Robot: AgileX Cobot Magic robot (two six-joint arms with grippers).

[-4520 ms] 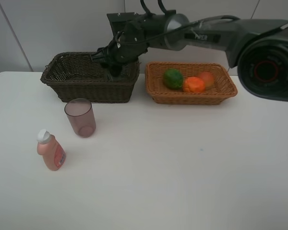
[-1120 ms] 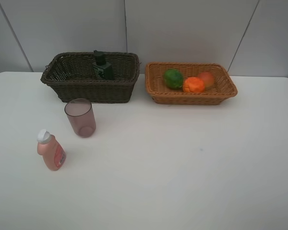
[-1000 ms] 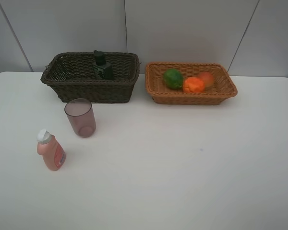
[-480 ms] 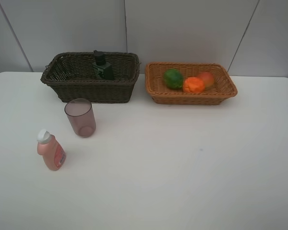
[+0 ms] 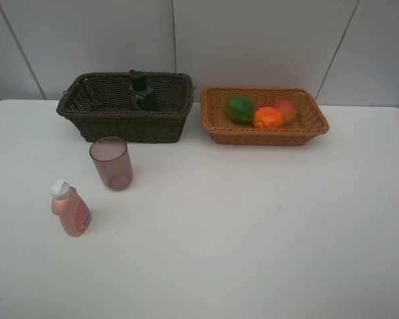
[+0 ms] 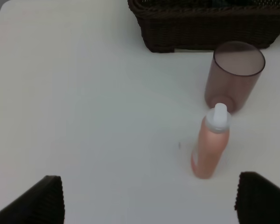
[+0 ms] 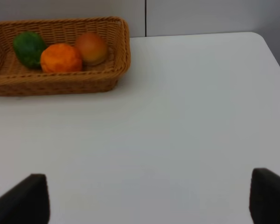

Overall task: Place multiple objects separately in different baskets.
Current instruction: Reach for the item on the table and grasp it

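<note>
Your left gripper [image 6: 149, 205] gapes wide, empty. The pink white-capped bottle [image 6: 210, 149] stands upright just ahead, slightly off-centre, the mauve cup [image 6: 234, 74] beyond it; your left arm is the nearer.

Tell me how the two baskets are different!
The dark brown basket is deeper; the light orange basket is shallower. The dark brown basket holds one black bottle; the light orange basket holds a green fruit, an orange tangerine and a peach-like fruit. Both are woven rectangles standing side by side on the white table.
</note>
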